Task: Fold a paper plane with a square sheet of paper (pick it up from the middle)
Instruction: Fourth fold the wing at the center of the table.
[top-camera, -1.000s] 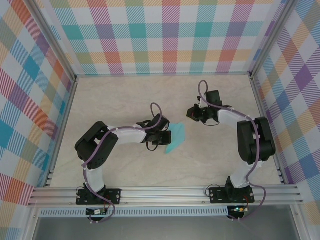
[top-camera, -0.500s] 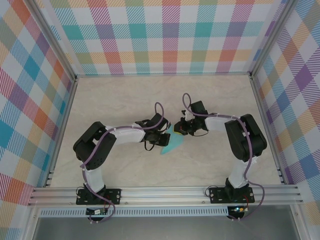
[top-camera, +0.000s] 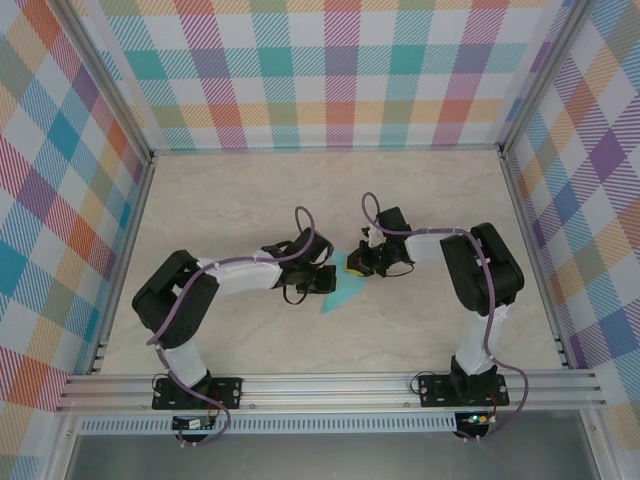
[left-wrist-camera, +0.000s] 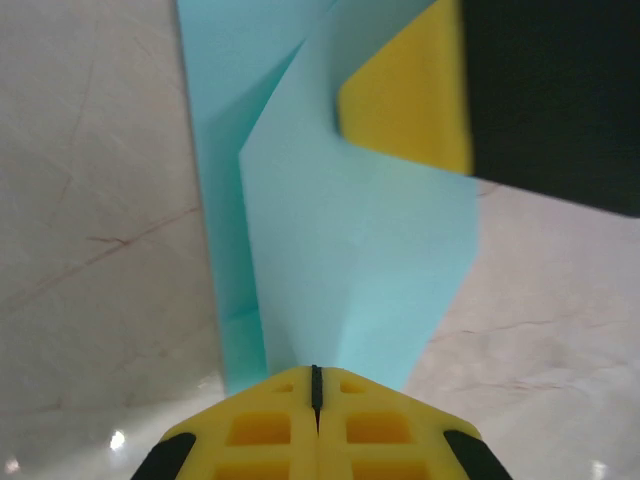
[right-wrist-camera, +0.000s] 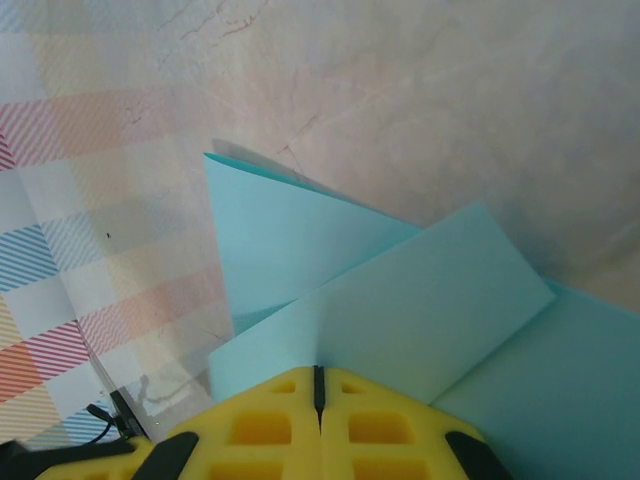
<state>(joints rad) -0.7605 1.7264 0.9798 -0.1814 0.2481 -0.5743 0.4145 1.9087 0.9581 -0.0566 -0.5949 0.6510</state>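
- Beside the left claw (top-camera: 327, 282), the right claw (top-camera: 352, 265) has swung in from far off. Now the two almost touch.
- Between them sits the sheet of paper (top-camera: 340, 296). It is blue-green and folded narrow, and its pointy end sticks out on the near side of the left claw.
- Each claw is squeezed shut, the right one down on it and the left one just above it.
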